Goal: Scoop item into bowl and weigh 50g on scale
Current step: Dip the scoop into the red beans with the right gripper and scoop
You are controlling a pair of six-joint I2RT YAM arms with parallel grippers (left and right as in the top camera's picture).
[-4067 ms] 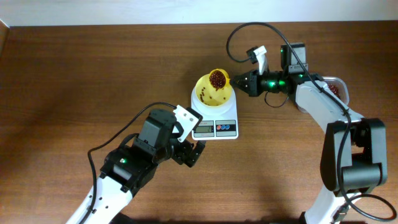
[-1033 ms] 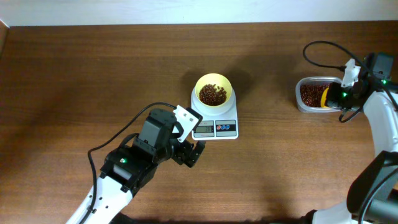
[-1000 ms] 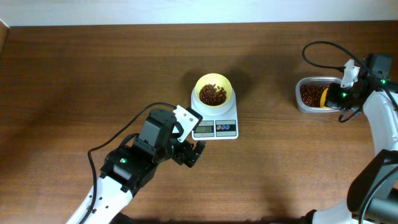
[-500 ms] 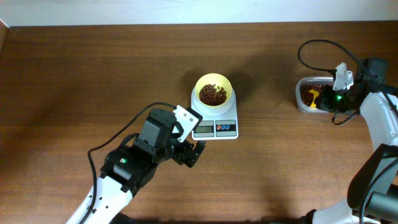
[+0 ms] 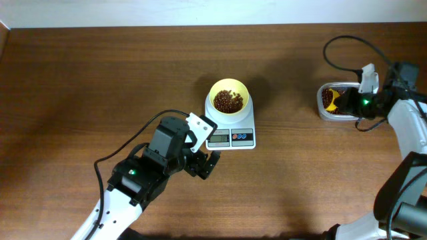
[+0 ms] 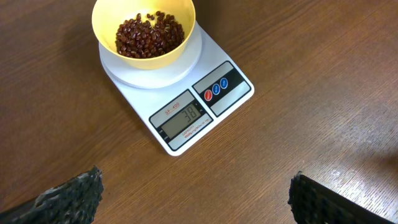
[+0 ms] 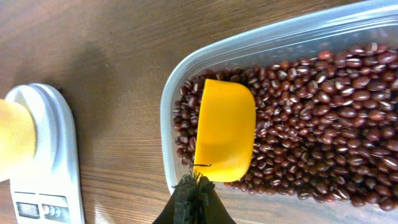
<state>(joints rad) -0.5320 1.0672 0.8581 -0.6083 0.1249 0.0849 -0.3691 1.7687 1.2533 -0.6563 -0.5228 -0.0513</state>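
Right pincer (image 5: 351, 102) has swung from the bowl (image 5: 215, 89) back to the tub (image 5: 320, 111). Overhead: beans (image 5: 228, 101) fill the bowl, atop the scale (image 5: 241, 128), mid-desk (image 5: 100, 80). Left wrist: left pincer (image 6: 196, 202) released, spread wide. Right wrist: right pincer clenched on the scoop (image 7: 225, 127) handle, scoop resting on the tub's beans

Yellow scoop (image 7: 225, 127) is clamped in the shut jaws of right gripper (image 7: 195, 181), laid among beans (image 7: 323, 118) inside clear tub (image 7: 169, 102); scale (image 7: 55, 146) seen at left.
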